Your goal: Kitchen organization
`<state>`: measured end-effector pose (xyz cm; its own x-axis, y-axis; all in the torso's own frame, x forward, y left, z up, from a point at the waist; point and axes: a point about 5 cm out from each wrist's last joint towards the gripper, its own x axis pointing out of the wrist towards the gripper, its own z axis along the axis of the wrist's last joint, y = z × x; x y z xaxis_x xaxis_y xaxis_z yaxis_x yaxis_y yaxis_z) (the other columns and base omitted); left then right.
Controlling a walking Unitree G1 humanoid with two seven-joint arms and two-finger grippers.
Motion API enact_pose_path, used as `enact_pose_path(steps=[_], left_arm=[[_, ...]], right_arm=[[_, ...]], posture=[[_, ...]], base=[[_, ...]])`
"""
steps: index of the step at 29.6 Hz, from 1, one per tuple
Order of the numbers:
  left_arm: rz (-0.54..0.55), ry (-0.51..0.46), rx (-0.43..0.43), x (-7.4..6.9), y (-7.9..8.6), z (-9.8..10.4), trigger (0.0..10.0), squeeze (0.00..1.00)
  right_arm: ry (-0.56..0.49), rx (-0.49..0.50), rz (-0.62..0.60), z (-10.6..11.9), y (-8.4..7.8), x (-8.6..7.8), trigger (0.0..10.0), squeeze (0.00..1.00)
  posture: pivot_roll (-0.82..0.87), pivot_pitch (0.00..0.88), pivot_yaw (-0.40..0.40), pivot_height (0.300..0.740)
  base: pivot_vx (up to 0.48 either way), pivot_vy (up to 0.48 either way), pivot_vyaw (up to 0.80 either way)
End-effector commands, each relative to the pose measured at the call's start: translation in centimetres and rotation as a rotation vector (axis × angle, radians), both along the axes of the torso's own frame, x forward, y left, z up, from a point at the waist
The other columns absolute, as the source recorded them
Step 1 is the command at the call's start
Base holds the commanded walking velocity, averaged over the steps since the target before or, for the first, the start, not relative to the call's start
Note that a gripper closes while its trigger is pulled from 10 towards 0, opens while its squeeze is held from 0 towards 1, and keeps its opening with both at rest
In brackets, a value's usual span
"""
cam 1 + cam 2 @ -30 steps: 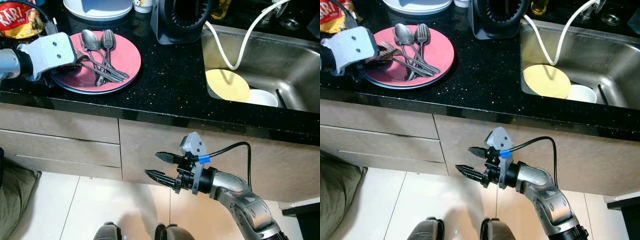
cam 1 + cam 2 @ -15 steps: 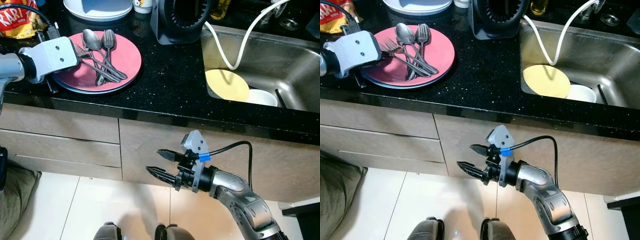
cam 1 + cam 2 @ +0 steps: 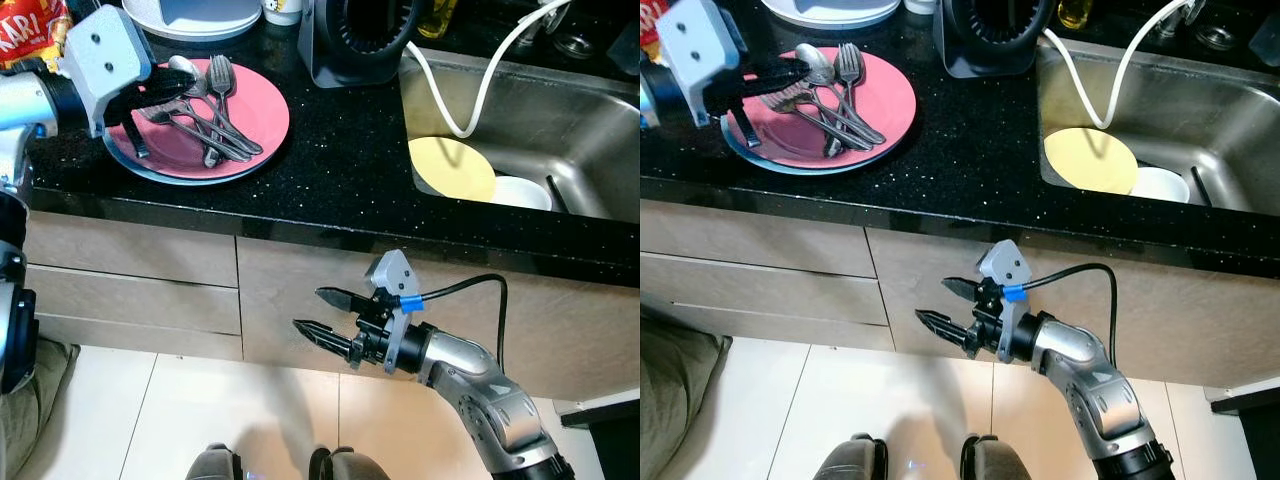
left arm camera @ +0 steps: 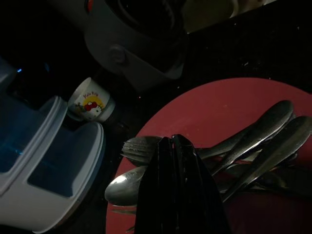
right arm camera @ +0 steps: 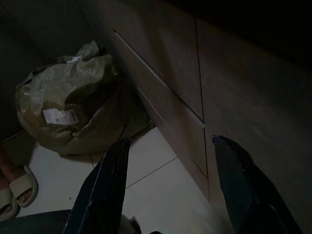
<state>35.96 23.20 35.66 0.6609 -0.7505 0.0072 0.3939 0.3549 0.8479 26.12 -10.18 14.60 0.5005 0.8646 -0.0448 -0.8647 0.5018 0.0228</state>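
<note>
The left jaws (image 3: 780, 72) are pressed together, narrow, over the pink plate (image 3: 262, 125), their tips held above the cutlery (image 3: 205, 112) piled on it. Whether a piece is actually pinched between them cannot be told; in the left wrist view the black fingers (image 4: 178, 195) are seen closed into one wedge above a spoon (image 4: 127, 187) and a fork (image 4: 139, 148), with more handles fanned out beside them. The plate is set on the black desk (image 3: 350, 170), near its front edge. Behind the plate a white container (image 3: 195, 15) is seen, and to the sink side of the plate a dark appliance (image 3: 365, 40) stands. A snack bag (image 3: 30, 30) lies at the far side of the plate from the sink (image 3: 560, 120), which holds a yellow disc (image 3: 452, 168), a white bowl (image 3: 520, 192) and a white hose (image 3: 480, 85).

The right jaws (image 3: 325, 312) are held wide apart, well below the plate, in front of the drawer fronts (image 3: 130, 290) and above the floor (image 3: 200, 420); nothing is held. In the right wrist view a stuffed sack (image 5: 78, 97) and a sandal (image 5: 14, 187) are seen on the floor.

The risk is judged to lie in the loose pile: handles are crossed, so a lifted piece may drag others off the plate. The plate itself could be nudged towards the desk edge, and a thin handle may slip from closed tips.
</note>
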Motion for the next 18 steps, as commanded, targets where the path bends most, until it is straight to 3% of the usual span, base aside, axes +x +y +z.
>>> enact_pose_path(steps=[1,2,5,6,7,8,9,10,18], left_arm=[[-0.013,0.021,0.027,-0.3,0.2,-0.2,0.5,0.00],[-0.014,0.024,0.034,-0.4,0.3,-0.1,0.0,0.00],[0.016,0.016,0.074,-0.6,0.8,0.4,0.0,0.00],[0.042,0.031,0.109,-0.6,1.2,0.4,1.1,0.08],[0.061,0.034,0.107,-0.5,1.4,0.6,3.8,0.58],[0.078,0.037,0.097,-0.4,1.6,0.7,4.8,0.81],[0.078,0.037,0.097,-0.4,1.6,0.7,4.8,0.81],[0.126,0.029,0.107,-0.1,1.8,0.9,10.0,1.00],[0.185,0.077,0.163,0.7,1.9,0.1,10.0,1.00]], right_arm=[[0.006,-0.005,-0.002,-0.3,-0.1,0.0,10.0,0.00],[0.006,-0.005,-0.001,-0.3,-0.1,0.0,10.0,0.00],[0.004,-0.006,0.002,-0.4,0.0,0.1,10.0,0.00],[0.003,-0.008,0.003,-0.4,0.1,0.1,10.0,0.00],[0.003,-0.008,0.004,-0.4,0.2,0.1,10.0,0.00],[0.003,-0.008,0.004,-0.4,0.2,0.1,10.0,0.00],[0.003,-0.008,0.004,-0.4,0.2,0.1,10.0,0.00],[0.002,-0.009,0.003,-0.4,0.2,0.1,10.0,0.00],[0.004,-0.008,-0.009,-0.6,0.1,-0.1,10.0,0.00]], posture=[[0.05,0.199,-0.071,0.740],[0.05,0.199,-0.071,0.740],[0.06,0.196,-0.070,0.740],[0.06,0.194,-0.069,0.740],[0.06,0.194,-0.069,0.740],[0.06,0.194,-0.069,0.740],[0.06,0.194,-0.069,0.740],[0.06,0.199,-0.063,0.740],[0.05,0.210,-0.048,0.740]], base=[[0.000,0.000,0.00],[0.000,0.000,0.00],[0.000,0.000,0.00],[0.000,0.000,0.00],[0.000,0.000,0.00],[0.000,0.000,0.00],[0.000,0.000,0.00],[0.000,0.000,0.00],[0.000,0.000,0.00]])
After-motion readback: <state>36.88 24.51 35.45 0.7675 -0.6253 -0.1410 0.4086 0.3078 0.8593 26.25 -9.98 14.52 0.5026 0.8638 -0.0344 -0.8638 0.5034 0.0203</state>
